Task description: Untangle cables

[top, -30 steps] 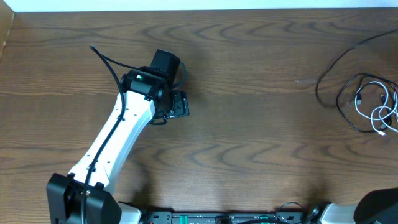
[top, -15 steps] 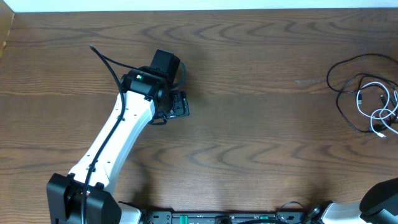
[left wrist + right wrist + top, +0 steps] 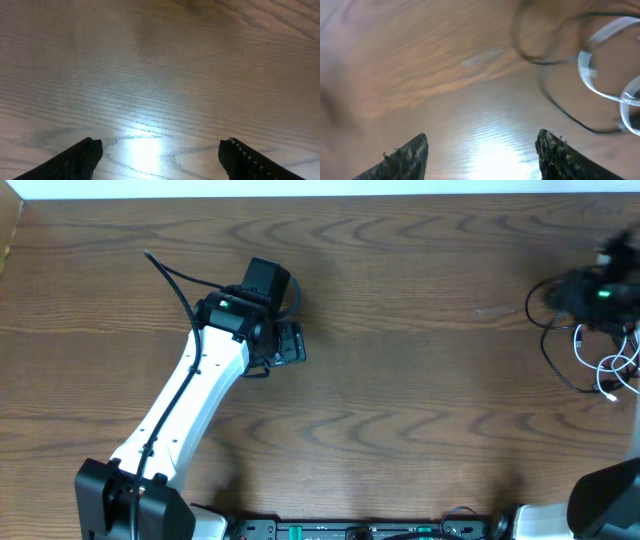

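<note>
left gripper (image 3: pixel 160 146) wide open over brown wood-grain table (image 3: pixel 160 60), holding nothing. right gripper (image 3: pixel 482 139) jaws apart, empty, view blurred. beyond it, thin black cable loops (image 3: pixel 540 62) overlapping white cord (image 3: pixel 582 70) near table's right edge.

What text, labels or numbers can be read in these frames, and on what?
No readable text in any view.
Left arm: no print shows on its white shell.
Strip at the bottom edge: green and white bits, too small to read.
Cables and table: no markings show; the right wrist view is blurred.
</note>
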Robot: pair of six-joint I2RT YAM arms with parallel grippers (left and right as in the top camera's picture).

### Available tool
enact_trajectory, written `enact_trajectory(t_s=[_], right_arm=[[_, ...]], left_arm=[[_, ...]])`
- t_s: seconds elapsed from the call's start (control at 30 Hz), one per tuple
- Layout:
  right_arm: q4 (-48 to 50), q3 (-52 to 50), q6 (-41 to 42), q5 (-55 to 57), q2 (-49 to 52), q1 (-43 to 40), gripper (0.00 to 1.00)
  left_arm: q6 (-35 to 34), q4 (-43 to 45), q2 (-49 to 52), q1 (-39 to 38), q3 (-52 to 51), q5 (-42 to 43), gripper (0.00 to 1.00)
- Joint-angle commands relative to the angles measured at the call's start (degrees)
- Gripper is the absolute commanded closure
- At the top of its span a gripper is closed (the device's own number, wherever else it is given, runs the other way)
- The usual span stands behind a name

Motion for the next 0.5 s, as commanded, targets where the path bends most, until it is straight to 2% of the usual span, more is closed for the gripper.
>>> enact_trajectory(t_s=[0.0, 0.1, 0.13, 0.33, 0.47], right_arm=[[-0.81, -0.68, -8.94, 0.09, 0.07, 6.69, 0.28], [-0.52, -2.1, -9.03, 0.44, 0.09, 11.06, 0.15], [-0.37, -3.56, -8.94, 1.07, 0.09, 12.92, 0.01], [-0.72, -11.34, -0.7, 7.74, 0.09, 15.85, 0.01], [-2.29, -15.32, 0.46, 7.43, 0.09, 15.96, 0.01]], left_arm=[[0.2, -0.31, 0.22, 0.13, -0.22, -4.74, 0.2], [0.39, -2.23, 0.22, 0.13, -0.22, -8.83, 0.2], [0.37, -3.82, 0.22, 0.17, -0.22, -11.19, 0.19], [-0.11, -8.96, 0.22, 2.49, -0.22, -11.41, 0.2], [-0.26, -14.12, 0.22, 4.76, -0.22, -8.81, 0.19]])
